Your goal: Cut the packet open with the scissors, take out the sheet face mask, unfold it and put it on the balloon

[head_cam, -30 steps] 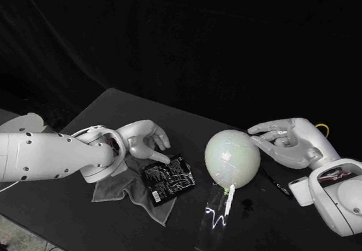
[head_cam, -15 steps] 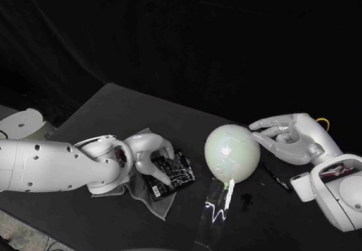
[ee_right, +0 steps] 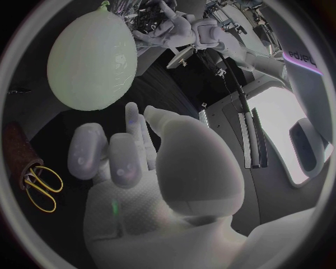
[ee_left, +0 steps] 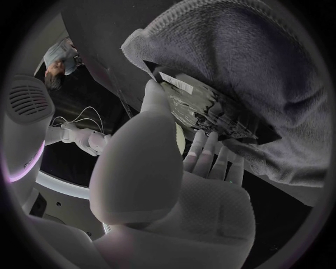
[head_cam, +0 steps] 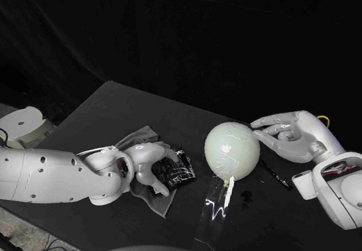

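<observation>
One balloon (head_cam: 233, 151), one packet (head_cam: 178, 167), one cloth (head_cam: 138, 137), one pair of scissors (ee_right: 38, 188)

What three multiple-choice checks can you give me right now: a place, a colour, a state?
1. The packet lies: A on the grey cloth; B in a bowl; C on the floor.
2. The handles of the scissors are: A red; B yellow; C blue.
3. The right hand: A grips the scissors; B grips the packet; C holds nothing.
1 A: cloth shows around the packet. 2 B: yellow loops in the right wrist view. 3 C: its fingers are apart and empty.
</observation>
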`<act>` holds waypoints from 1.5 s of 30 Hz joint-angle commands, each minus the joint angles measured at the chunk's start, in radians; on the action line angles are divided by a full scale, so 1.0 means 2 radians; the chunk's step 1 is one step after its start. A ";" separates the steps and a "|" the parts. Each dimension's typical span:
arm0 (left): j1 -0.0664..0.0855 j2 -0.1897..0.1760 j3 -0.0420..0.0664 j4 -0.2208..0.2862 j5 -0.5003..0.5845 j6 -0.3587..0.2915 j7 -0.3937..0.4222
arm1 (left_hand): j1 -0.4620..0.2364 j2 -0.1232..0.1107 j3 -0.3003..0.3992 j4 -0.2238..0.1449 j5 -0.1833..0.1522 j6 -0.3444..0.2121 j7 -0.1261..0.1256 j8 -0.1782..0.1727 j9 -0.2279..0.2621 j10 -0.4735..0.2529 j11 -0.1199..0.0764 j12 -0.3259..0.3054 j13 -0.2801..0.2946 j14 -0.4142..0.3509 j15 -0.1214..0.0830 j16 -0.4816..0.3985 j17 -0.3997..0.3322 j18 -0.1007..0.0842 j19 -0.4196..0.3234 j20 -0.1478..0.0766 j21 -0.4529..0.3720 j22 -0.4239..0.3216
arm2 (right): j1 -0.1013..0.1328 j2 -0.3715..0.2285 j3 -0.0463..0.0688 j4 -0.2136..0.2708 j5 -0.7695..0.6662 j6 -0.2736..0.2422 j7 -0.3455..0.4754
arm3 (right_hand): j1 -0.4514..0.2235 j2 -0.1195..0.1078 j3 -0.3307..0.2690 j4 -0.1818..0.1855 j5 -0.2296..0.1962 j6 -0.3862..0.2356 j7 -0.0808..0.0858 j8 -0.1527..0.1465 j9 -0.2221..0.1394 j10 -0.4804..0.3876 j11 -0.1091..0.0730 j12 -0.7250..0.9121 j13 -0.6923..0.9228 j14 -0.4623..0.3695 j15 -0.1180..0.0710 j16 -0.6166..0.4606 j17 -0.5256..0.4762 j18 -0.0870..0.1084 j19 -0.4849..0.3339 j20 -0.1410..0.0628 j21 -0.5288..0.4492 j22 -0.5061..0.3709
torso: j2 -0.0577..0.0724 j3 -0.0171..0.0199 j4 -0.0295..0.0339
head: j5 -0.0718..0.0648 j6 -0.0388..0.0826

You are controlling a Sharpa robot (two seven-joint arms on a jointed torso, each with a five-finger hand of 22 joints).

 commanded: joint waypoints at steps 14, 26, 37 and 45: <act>-0.013 0.011 0.000 -0.017 -0.044 0.002 -0.012 | 0.019 -0.001 0.001 -0.001 0.002 -0.034 0.047 -0.024 -0.018 -0.095 0.010 -0.025 -0.007 -0.015 0.003 -0.015 -0.011 0.001 0.012 -0.004 0.000 0.003 | 0.000 -0.002 0.000 0.001 -0.008 0.005 0.001 | -0.005 0.001 -0.001 -0.003 -0.002 -0.004 0.000 0.000 0.000 0.002 0.002 -0.003 0.001 -0.002 -0.001 -0.001 0.000 -0.002 -0.004 0.001 -0.003 0.023 | 0.000 0.0000 0.0000 | 0.001 -0.005; -0.016 0.012 0.000 -0.027 -0.032 -0.002 0.005 | 0.101 0.048 0.118 -0.002 0.000 0.086 0.044 0.033 0.021 0.044 0.012 0.000 0.004 0.114 0.006 0.045 0.035 0.046 0.081 -0.004 0.026 0.013 | 0.000 -0.005 0.000 0.001 -0.008 0.005 0.001 | -0.006 0.001 0.000 -0.003 -0.001 -0.004 0.000 0.000 0.001 0.002 0.002 -0.003 0.001 -0.002 -0.001 -0.001 0.000 -0.002 -0.004 0.001 -0.003 0.023 | 0.000 0.0000 -0.0001 | -0.001 -0.007; -0.016 0.012 0.000 -0.033 -0.018 0.011 0.011 | 0.123 0.094 0.163 -0.008 -0.001 0.133 0.038 0.035 0.012 0.134 0.009 0.007 0.007 0.195 0.005 0.059 0.043 0.048 0.125 -0.003 0.037 0.014 | 0.000 -0.006 0.000 0.001 -0.008 0.005 0.001 | -0.006 0.002 0.000 -0.004 -0.001 -0.003 0.000 0.000 0.001 0.002 0.002 -0.003 0.001 -0.003 -0.001 -0.002 0.000 -0.002 -0.004 0.001 -0.003 0.023 | 0.000 -0.0002 -0.0003 | 0.000 -0.009; -0.016 0.014 0.000 -0.042 -0.019 0.020 0.010 | 0.151 0.099 0.190 -0.011 -0.001 0.161 0.032 0.027 -0.001 0.160 0.004 0.003 0.006 0.240 -0.001 0.061 0.043 0.054 0.174 -0.003 0.051 0.018 | -0.001 -0.007 0.000 0.002 -0.008 0.004 0.001 | -0.005 0.002 0.001 -0.005 0.000 -0.003 0.000 0.000 0.001 0.003 0.001 -0.003 0.002 -0.003 -0.001 -0.002 0.000 -0.002 -0.004 0.001 -0.003 0.023 | 0.000 0.0001 -0.0008 | 0.002 -0.010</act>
